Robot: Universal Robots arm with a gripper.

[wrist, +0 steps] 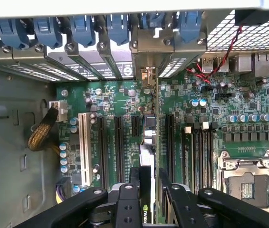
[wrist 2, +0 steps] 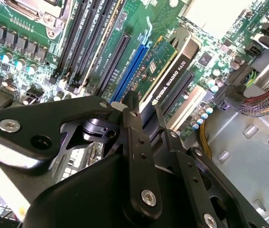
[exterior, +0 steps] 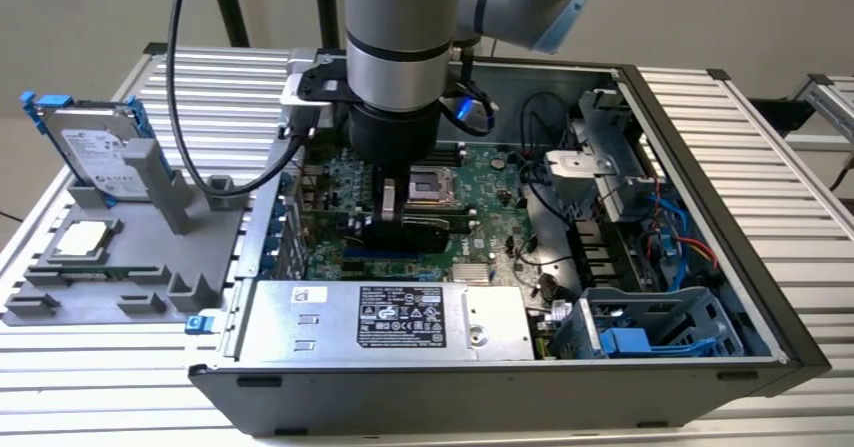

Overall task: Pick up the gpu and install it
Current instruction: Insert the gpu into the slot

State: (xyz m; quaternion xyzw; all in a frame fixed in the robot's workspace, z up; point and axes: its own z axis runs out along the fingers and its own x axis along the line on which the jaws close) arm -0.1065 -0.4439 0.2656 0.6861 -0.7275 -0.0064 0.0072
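Observation:
The gpu (exterior: 414, 237) stands on edge inside the open computer case (exterior: 694, 217), low over the green motherboard (exterior: 497, 217). My gripper (exterior: 400, 217) comes straight down on it and is shut on its top edge. In both wrist views the black fingers (wrist 2: 133, 124) clamp the card from both sides. The second wrist view shows the gpu (wrist 2: 172, 71) with its black shroud and green board, running along the blue and black expansion slots (wrist 2: 125, 71). In the first wrist view the gpu (wrist: 147, 152) lines up with a rear bracket opening (wrist: 146, 71), between my gripper's (wrist: 149, 178) fingers. I cannot tell whether it is fully seated.
A grey fixture (exterior: 80, 297) at the exterior view's left holds a silver hard drive with blue clips (exterior: 94, 147) and a square CPU chip (exterior: 83, 239). In the case are the power supply (exterior: 387, 317), CPU socket (wrist: 246, 183), memory slots (wrist: 201, 147), cables (exterior: 667, 237) and a blue drive cage (exterior: 654, 332).

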